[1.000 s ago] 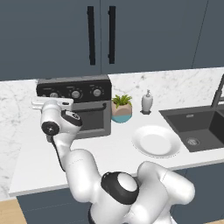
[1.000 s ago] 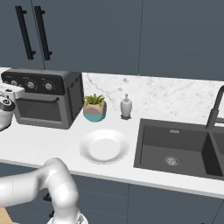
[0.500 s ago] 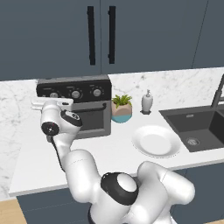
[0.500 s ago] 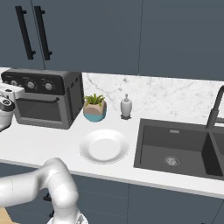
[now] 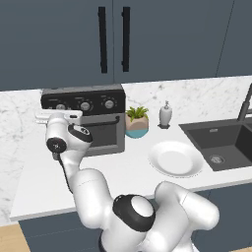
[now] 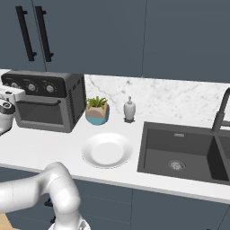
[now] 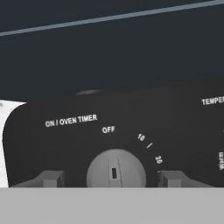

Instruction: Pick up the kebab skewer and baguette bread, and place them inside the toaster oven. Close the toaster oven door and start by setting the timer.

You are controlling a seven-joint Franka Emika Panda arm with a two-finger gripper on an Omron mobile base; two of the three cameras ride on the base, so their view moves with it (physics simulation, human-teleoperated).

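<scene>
In the hand view the gripper (image 7: pixel 113 178) has its jaws spread wide, one fingertip (image 7: pixel 52 178) left and one right of the timer knob (image 7: pixel 115 169), neither touching it. The base views add the toaster oven (image 5: pixel 86 119) with its door (image 6: pixel 37 113) shut, and a white plate (image 6: pixel 107 150) well off to the right.

Even, soft rendered light with faint shadows, no glare; slightly soft base views, sharp lettering in the hand view
</scene>
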